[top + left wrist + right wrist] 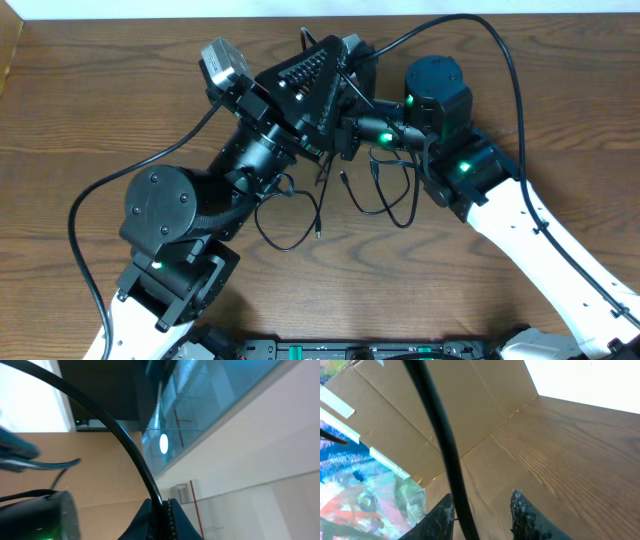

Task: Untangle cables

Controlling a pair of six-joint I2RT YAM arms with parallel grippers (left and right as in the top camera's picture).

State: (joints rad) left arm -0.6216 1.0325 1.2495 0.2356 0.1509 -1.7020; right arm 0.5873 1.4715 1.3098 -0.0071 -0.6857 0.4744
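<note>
A thin black cord (283, 247) trails in two slack loops over the wooden worktop (80, 120). One small plug end (318, 233) points downward by the left loop. The other sits between the loops.

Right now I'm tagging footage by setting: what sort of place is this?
Likely a robotics lab bench: left arm and right arm over a wooden table, thin black cable, cardboard panel.

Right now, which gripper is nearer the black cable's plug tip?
Right. In the overhead view the right gripper sits just behind the plug tip; the left gripper lies farther back.
</note>
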